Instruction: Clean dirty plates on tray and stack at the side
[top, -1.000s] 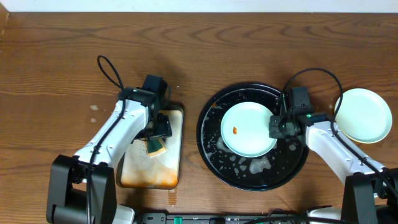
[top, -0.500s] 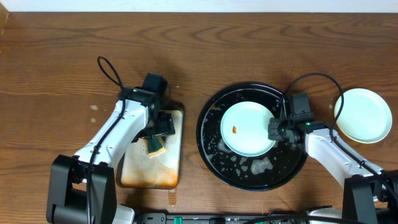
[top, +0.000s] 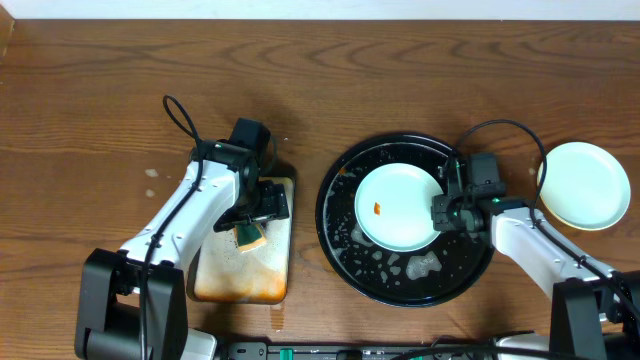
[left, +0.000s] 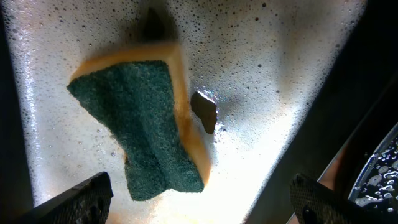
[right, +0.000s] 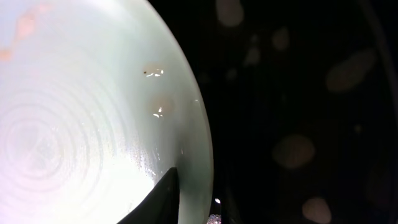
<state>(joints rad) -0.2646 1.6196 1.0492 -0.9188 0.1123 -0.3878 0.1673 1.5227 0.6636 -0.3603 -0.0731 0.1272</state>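
You see a glossy black tray flecked with white foam. The plate on it is pale mint with one small orange smear. The side plate is pale, nearly white. The sponge is dark green over yellow. The small tray has orange stains, and the surface is brown wood grain.

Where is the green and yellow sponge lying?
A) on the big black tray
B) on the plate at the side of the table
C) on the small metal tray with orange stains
C: the sponge lies flat on the wet, orange-stained metal tray, left of the black one, as the left wrist view shows up close.
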